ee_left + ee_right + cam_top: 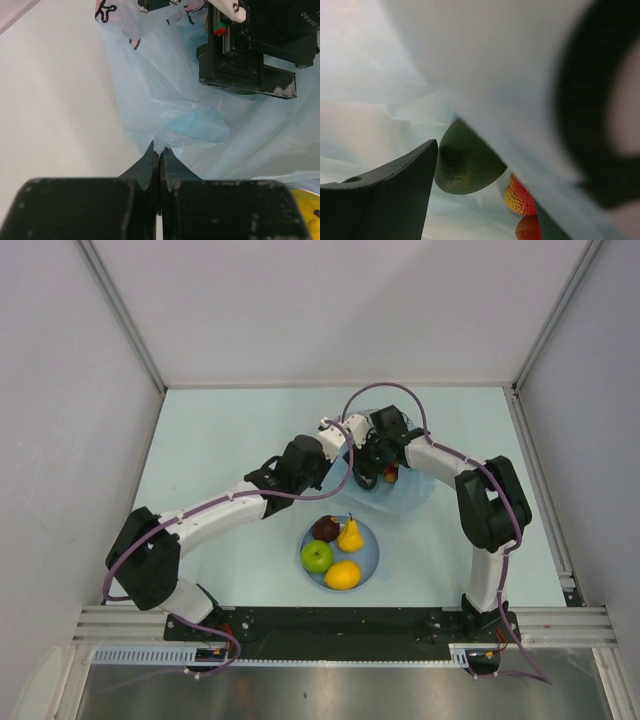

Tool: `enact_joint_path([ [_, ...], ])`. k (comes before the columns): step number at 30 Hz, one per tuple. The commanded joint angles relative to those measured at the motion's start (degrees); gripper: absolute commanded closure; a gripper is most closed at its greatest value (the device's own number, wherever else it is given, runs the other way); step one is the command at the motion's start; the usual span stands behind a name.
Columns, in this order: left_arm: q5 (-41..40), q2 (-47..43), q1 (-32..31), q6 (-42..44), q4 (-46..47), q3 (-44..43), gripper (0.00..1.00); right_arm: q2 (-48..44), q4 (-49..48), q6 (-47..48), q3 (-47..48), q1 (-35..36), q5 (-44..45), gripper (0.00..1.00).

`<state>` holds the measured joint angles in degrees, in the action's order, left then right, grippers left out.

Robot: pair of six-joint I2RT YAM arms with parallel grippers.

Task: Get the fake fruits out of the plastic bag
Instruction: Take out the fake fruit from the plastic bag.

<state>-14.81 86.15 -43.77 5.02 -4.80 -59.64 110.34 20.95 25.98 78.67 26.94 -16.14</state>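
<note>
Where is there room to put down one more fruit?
The plate is crowded: green apple, dark red fruit, pear and lemon nearly fill it. Bare table lies beyond the plastic bag toward the back wall, and between the plate and the right arm. Around the bag the left arm crowds in too.

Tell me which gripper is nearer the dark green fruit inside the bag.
Right. The right gripper is inside the plastic bag, the dark green fruit beside its finger; the left gripper pinches the bag's edge, farther off.
</note>
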Motion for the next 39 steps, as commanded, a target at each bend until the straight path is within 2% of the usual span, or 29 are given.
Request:
enact_joint_path([
  [1, 0.6, -1.2, -0.4, -0.3, 0.9, -1.8, 1.0, 1.3, -1.9, -3.0, 2.6, 0.3, 5.1, 0.25],
  [4, 0.7, -1.0, -0.4, -0.3, 0.8, -2.1, 1.0, 2.5, -2.6, -2.9, 2.6, 0.2, 6.1, 0.28],
  [8, 0.7, -0.5, -0.4, -0.1, 0.8, -2.9, 1.0, 1.1, -1.7, -0.8, 3.3, 0.0, 3.4, 0.54],
  [10, 0.7, 0.0, -0.5, 0.1, 1.0, -3.6, 1.0, 0.4, 0.6, 0.7, 4.7, 0.1, 0.9, 0.62],
  [11, 0.7, 0.2, -0.4, 0.3, 1.1, -3.8, 1.0, 0.3, 4.6, 0.9, 7.9, 0.1, 0.2, 0.72],
  [14, -0.3, 1.5, -0.4, 0.1, 1.3, -5.6, 1.0, -1.8, 9.7, 1.9, 11.3, -0.7, -1.9, 0.82],
  [20, -1.0, 3.5, -0.4, -1.0, 1.0, -10.1, 1.0, -9.5, 9.7, 2.5, 10.3, -2.2, -4.5, 0.86],
  [29, -4.0, 4.3, -0.4, -3.6, 1.0, -14.4, 1.0, -21.5, 13.7, 3.2, 7.8, -4.4, -4.6, 0.86],
  [32, -2.5, 6.4, -0.1, -3.1, 2.3, -17.2, 1.0, -25.9, 16.1, 3.6, 6.9, -4.4, -5.0, 0.86],
  [35, -2.9, 11.2, 0.8, -1.9, 4.2, -22.8, 1.0, -30.3, 17.5, 2.1, 5.6, -4.4, -6.9, 0.86],
  [38, -2.5, 17.6, 3.8, -4.4, 3.4, -31.4, 1.0, -33.8, 18.5, 0.9, 4.1, -3.7, -8.0, 0.86],
  [39, -2.4, 19.6, 5.8, -4.7, 2.2, -37.6, 1.0, -34.5, 18.8, 0.9, 3.8, -3.3, -8.2, 0.86],
])
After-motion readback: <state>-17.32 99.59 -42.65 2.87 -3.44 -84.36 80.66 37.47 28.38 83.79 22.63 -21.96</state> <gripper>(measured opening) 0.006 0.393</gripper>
